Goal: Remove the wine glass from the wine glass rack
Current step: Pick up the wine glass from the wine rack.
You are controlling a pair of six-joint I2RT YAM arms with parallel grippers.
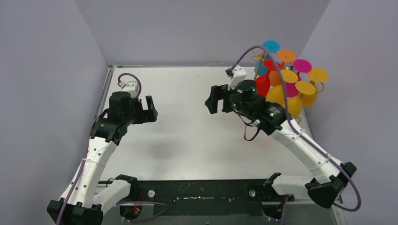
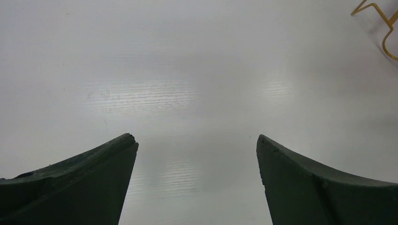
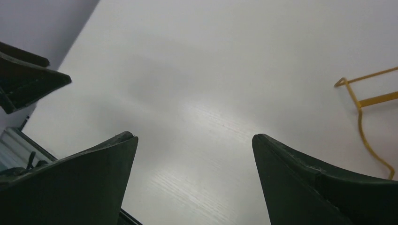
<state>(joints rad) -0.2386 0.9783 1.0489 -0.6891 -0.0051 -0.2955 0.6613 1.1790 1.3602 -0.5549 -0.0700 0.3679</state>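
Overhead view with both wrist views. The wine glass rack (image 1: 257,69), a gold wire frame, stands at the far right corner of the white table (image 1: 187,136) and serves here as the reference point. The wine glasses (image 1: 278,96) all hang on the rack, their round feet uppermost: blue, orange, magenta and yellow discs at the top, with red and yellow bowls below. None has been lifted off.

The right hand (image 1: 210,101) is just left of the rack and points away from it. Its fingers are spread wide with nothing between them. The right wrist and forearm pass in front of the lower glasses, hiding part of them; whether the arm touches them cannot be told.

The left hand (image 1: 152,108) is well apart from the rack, across the table on its left side. Its fingers are likewise spread and empty.

In the left wrist view, the left hand (image 2: 196,140) frames bare table, and a bend of rack wire (image 2: 382,21) shows at the upper right corner. In the right wrist view, the right hand (image 3: 195,138) also frames bare table, with the rack's wire base (image 3: 361,101) at the right edge.
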